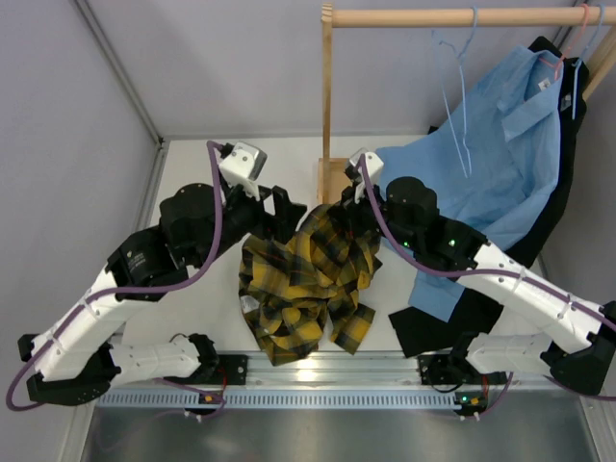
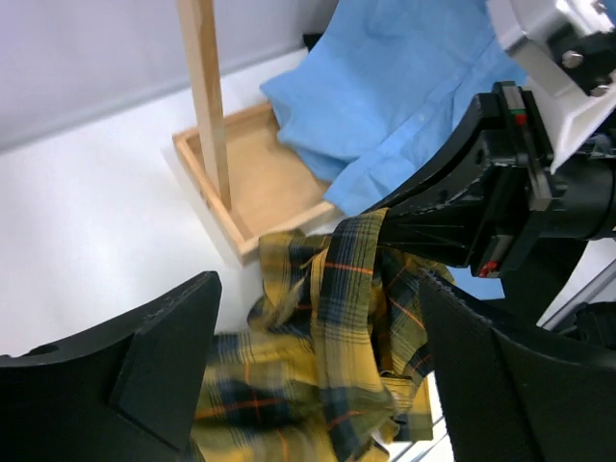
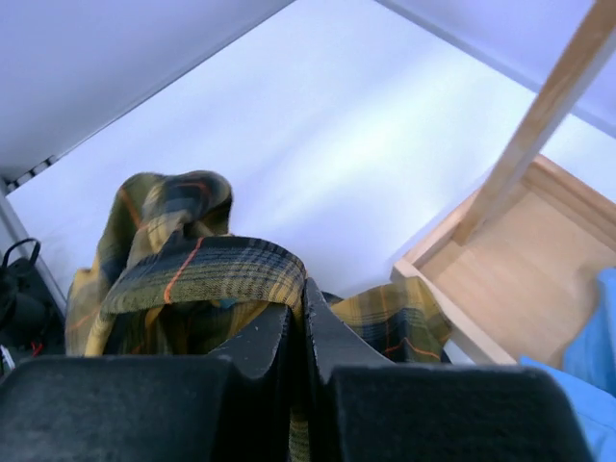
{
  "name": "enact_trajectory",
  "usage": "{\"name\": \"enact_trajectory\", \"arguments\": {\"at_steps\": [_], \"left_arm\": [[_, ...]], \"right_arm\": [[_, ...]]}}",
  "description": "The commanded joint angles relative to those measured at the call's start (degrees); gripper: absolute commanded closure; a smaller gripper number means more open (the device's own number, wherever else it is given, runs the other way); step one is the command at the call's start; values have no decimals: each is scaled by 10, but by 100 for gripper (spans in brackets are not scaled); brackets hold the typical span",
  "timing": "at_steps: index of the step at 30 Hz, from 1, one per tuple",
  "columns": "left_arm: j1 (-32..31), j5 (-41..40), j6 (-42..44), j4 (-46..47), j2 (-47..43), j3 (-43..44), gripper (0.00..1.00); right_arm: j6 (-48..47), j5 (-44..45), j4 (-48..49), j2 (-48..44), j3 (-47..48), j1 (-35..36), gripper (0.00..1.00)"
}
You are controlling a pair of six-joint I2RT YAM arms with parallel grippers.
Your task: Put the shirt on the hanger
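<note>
The yellow and black plaid shirt (image 1: 308,289) lies bunched on the white table between the two arms, with one fold lifted at its far edge. My right gripper (image 1: 352,199) is shut on that fold; in the right wrist view its jaws (image 3: 303,294) pinch a band of the plaid shirt (image 3: 192,269). My left gripper (image 1: 277,219) stands wide open just left of it. In the left wrist view the shirt (image 2: 356,308) hangs loose between the spread fingers (image 2: 144,366), untouched. The pale blue hanger (image 1: 462,106) hangs from the wooden rod at the back right.
A wooden rack stands behind the shirt, with its post (image 1: 327,96) set in a shallow base tray (image 2: 250,183). A light blue shirt (image 1: 500,164) over a black garment (image 1: 433,327) hangs from a pink hanger (image 1: 577,38) and drapes onto the table's right side.
</note>
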Motion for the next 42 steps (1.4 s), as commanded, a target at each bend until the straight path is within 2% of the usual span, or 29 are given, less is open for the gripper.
{"name": "enact_trajectory", "arguments": {"at_steps": [1, 2, 3, 7, 10, 11, 12, 14, 17, 18, 19, 21, 22, 24, 27, 29, 42], "left_arm": [[-3, 30, 32, -8, 59, 20, 18], [-4, 8, 12, -9, 63, 9, 23], [-7, -4, 1, -8, 61, -6, 34], [-29, -32, -64, -7, 38, -82, 42], [-107, -132, -91, -7, 38, -101, 39], [-162, -180, -97, -8, 45, -99, 37], [-185, -263, -101, -9, 49, -98, 35], [-204, -305, -133, -25, 81, -80, 31], [-204, -398, -227, -113, 141, -62, 31], [-203, -412, -227, -131, 155, -60, 31], [-201, -418, -260, -141, 163, -58, 33], [-178, -408, -272, -142, 177, -67, 41], [-165, -377, -279, -134, 179, -72, 44], [-131, -341, -268, -112, 185, -83, 50], [-130, -302, -251, -66, 192, -96, 56], [-128, -304, -251, -61, 202, -94, 59], [-57, -262, -253, -48, 220, -129, 61]], "right_arm": [[12, 69, -117, 30, 74, 6, 100], [13, 74, -131, 33, 81, 5, 100], [15, 80, -134, 34, 88, 6, 100], [5, 111, -140, 40, 98, 6, 100], [4, 132, -148, 65, 117, 3, 100], [5, 137, -150, 84, 123, 3, 100], [11, 142, -151, 92, 132, 2, 100], [24, 164, -154, 114, 141, 0, 100], [42, 190, -152, 125, 150, -1, 100], [46, 190, -152, 125, 151, -1, 100], [48, 191, -151, 125, 151, -1, 100], [52, 193, -148, 122, 152, 0, 100], [52, 193, -147, 122, 152, -1, 100], [54, 194, -147, 118, 152, -1, 100], [52, 200, -145, 121, 152, 0, 100], [51, 209, -145, 127, 152, -1, 100], [58, 191, -125, 128, 137, -1, 100]]}}
